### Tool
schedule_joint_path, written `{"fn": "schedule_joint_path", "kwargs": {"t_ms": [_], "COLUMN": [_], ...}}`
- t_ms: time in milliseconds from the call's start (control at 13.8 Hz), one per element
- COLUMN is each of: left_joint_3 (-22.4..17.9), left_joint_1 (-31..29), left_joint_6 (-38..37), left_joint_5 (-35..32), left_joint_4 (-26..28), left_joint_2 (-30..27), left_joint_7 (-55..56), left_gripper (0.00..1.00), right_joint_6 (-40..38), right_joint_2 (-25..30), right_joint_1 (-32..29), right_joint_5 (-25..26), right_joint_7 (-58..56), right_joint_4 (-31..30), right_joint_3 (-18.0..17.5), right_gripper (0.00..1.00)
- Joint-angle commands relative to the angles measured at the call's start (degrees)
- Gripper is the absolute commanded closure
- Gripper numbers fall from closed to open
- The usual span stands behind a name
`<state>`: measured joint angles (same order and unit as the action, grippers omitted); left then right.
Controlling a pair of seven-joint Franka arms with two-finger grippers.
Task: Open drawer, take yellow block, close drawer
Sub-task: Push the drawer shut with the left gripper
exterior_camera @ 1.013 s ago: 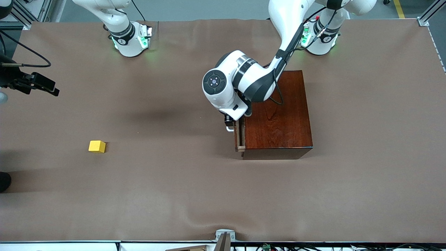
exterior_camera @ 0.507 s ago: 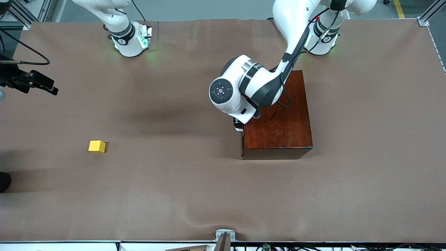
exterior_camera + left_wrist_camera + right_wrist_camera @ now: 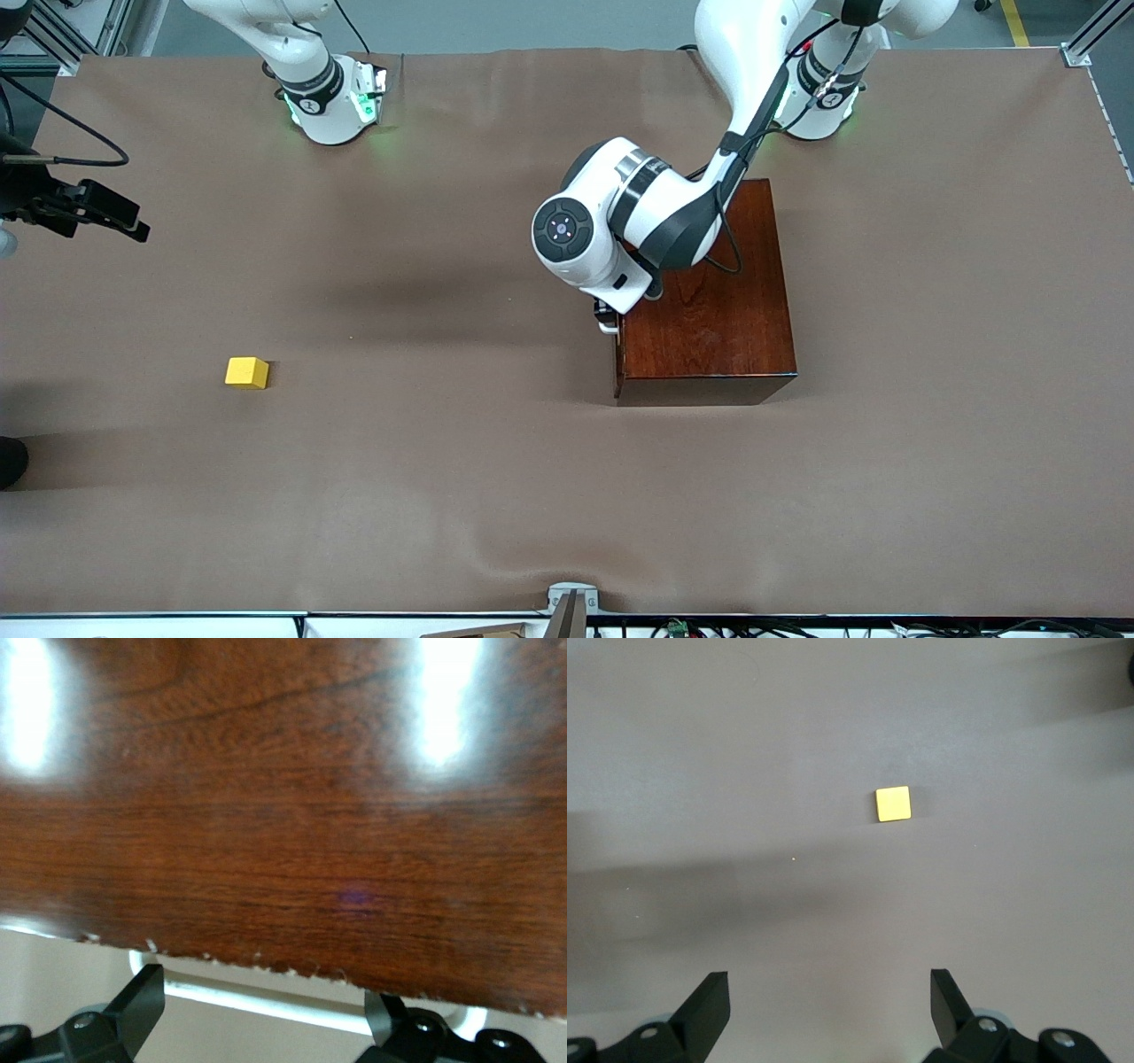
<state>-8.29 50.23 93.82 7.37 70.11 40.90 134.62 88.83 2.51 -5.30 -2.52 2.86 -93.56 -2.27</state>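
The mahogany box (image 3: 709, 301) stands toward the left arm's end of the table, with the drawer pushed in flush. Only the drawer's white handle (image 3: 607, 327) shows at the box's side that faces the right arm's end. My left gripper (image 3: 606, 316) is at that handle, open. In the left wrist view the white handle bar (image 3: 230, 994) lies between the spread fingers (image 3: 142, 997) of the left gripper (image 3: 264, 1005), below the box's glossy wood (image 3: 283, 815). The yellow block (image 3: 246, 372) lies on the table toward the right arm's end, also in the right wrist view (image 3: 893, 804). My right gripper (image 3: 124, 226) waits open and empty (image 3: 830, 992) high over that end.
A brown cloth (image 3: 443, 487) covers the table and is rippled near the front edge. A metal bracket (image 3: 571, 598) sits at the middle of that edge. The arms' bases (image 3: 332, 102) stand along the edge farthest from the front camera.
The drawer, slightly open one second ago, has slid shut into the box. My left gripper moved with the handle toward the box. The right arm and the yellow block have not moved.
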Motion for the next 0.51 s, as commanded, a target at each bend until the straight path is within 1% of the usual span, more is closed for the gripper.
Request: {"fn": "schedule_joint_path", "kwargs": {"t_ms": [0, 290, 434], "left_joint_3": [-0.68, -1.55, -1.55], "left_joint_1": [1.18, 1.19, 0.4], "left_joint_6": [-2.06, -1.8, -1.71], "left_joint_5": [-0.42, -1.3, -5.32], "left_joint_4": [0.64, 0.55, 0.73], "left_joint_2": [-4.33, -8.02, -9.34], "left_joint_7": [-0.5, -2.07, -6.89], "left_gripper": [0.0, 0.0, 0.0], "right_joint_6": [0.03, -0.06, 0.2], "right_joint_2": [0.92, 1.0, 1.0], "right_joint_1": [-0.06, -0.06, 0.03], "right_joint_5": [-0.21, -0.03, -0.03], "right_joint_7": [0.13, 0.04, 0.04], "right_joint_4": [-0.39, -0.3, -0.3], "right_joint_3": [-0.01, -0.01, -0.01], "right_gripper": [0.0, 0.0, 0.0]}}
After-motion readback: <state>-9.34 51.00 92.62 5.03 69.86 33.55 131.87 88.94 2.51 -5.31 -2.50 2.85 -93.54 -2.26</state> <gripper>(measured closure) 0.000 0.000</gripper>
